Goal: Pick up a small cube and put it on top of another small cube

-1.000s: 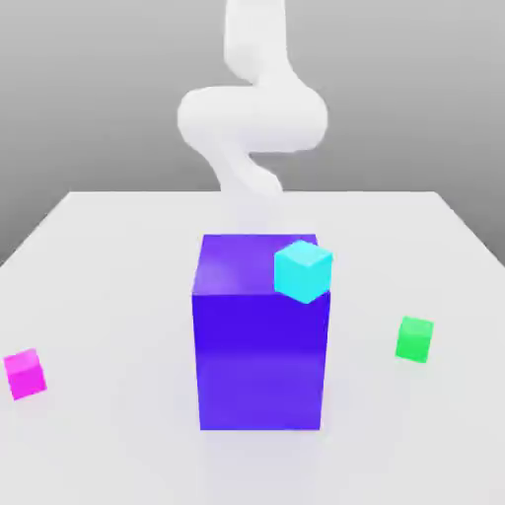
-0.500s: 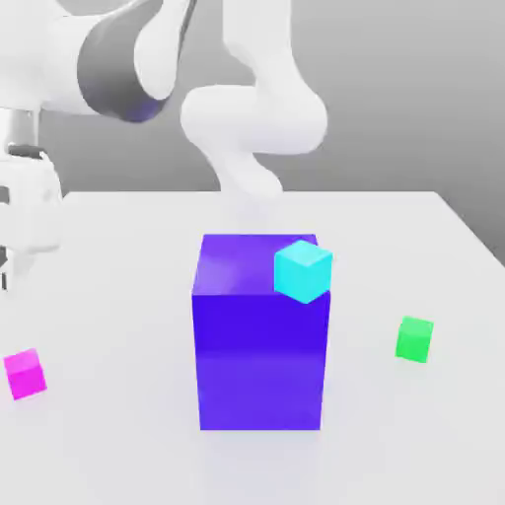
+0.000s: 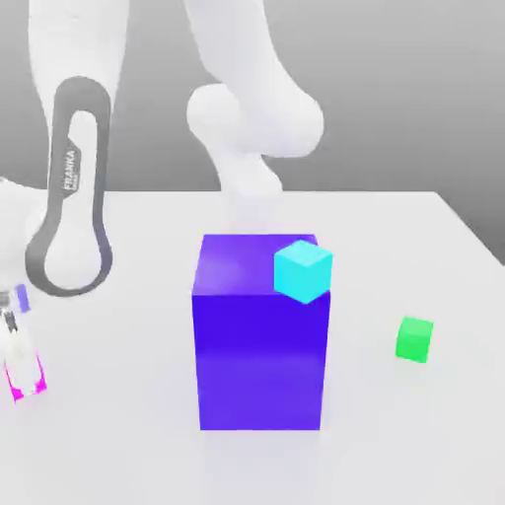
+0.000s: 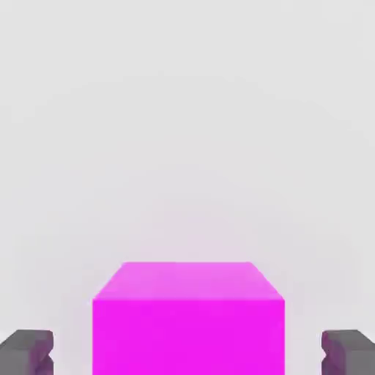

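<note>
As I hang low over the table [image 4: 187, 110], my pincer [image 4: 190, 351] stands open around the small magenta cube [image 4: 188, 322]. One dark fingertip [image 4: 29, 351] waits on each side of it, with a strip of bare table showing between each tip and the cube's face. I hold nothing yet. The magenta cube sits flat on the table between my jaws, at the edge of the exterior view's left.

My judgement is that the risk lies in the squeeze. If one tip meets the cube before the other, it could push the cube sideways or twist it, and a skewed grip might let it slip on the lift.

Farther off, mid-table, stands a big blue-purple block [image 3: 258, 345]. A cyan cube [image 3: 302, 270] shows against its upper corner on the exterior view's right; whether it rests on the block I cannot tell. A low carry across could clip either one.

Beyond the block, well apart on the exterior view's right, the small green cube [image 3: 414, 338] sits on the table, its top bare. Nothing here serves as a container.
</note>
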`<control>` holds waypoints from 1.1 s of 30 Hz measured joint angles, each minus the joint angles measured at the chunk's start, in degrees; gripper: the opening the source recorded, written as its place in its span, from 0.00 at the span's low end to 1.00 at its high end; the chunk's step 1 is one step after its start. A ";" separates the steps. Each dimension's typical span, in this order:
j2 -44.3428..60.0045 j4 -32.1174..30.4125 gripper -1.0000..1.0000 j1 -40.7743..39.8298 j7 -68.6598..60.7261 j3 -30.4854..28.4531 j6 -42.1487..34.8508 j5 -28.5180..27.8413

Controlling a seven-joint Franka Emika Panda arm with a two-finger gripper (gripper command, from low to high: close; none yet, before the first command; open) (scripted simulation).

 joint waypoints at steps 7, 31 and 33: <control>-4.40 -1.11 0.00 2.08 2.90 -2.92 -3.26 -3.78; -29.09 -2.96 0.00 41.24 -0.45 20.39 -17.59 8.08; -30.32 -3.91 0.00 44.02 -0.62 23.01 -17.96 8.45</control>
